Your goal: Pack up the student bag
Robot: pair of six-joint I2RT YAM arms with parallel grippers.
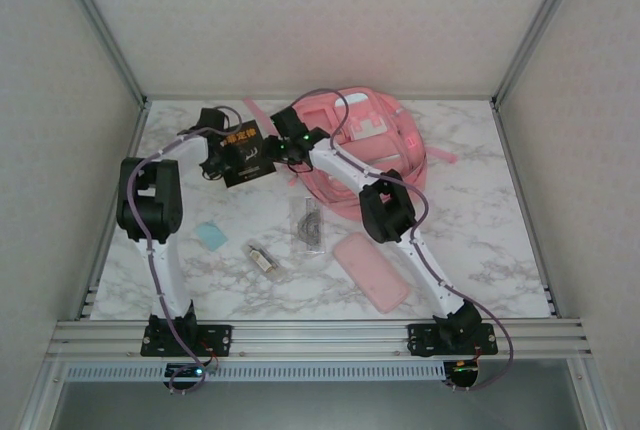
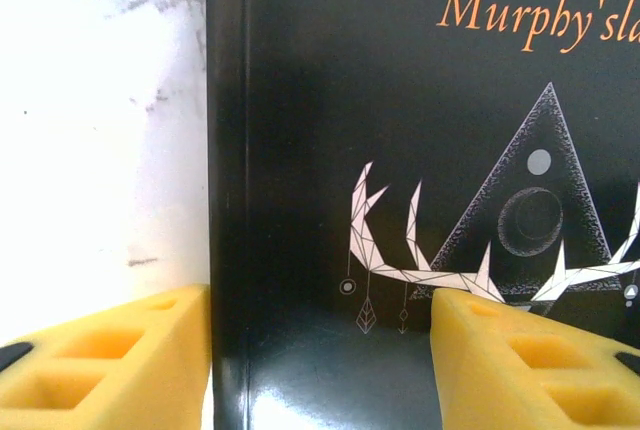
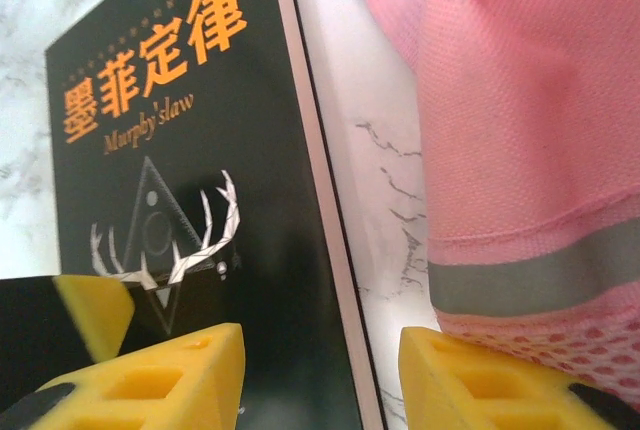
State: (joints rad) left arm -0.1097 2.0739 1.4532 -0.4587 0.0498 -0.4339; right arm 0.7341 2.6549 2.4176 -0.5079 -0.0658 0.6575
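Table (image 1: pixel 480 250) holds one pink student bag (image 1: pixel 395 140) at far centre, one pink pencil case (image 1: pixel 370 270), one black book (image 1: pixel 243 153), one clear protractor-type piece (image 1: pixel 310 225), one blue pad (image 1: pixel 212 235) and one small clear item (image 1: pixel 265 258). Two grippers, both spread wide astride book edges. Left gripper (image 2: pixel 318 310) sits well left of bag. Right gripper (image 3: pixel 320 345) is just beside it, bag fabric on its right.

We note a black book (image 1: pixel 243 153) with orange lettering at the rear of the marble bench (image 1: pixel 480 240). Nearer lie a pink pencil case (image 1: pixel 371 270), clear protractor (image 1: pixel 310 225), pale blue pad (image 1: pixel 211 235) and small clear item (image 1: pixel 263 258), all apart.
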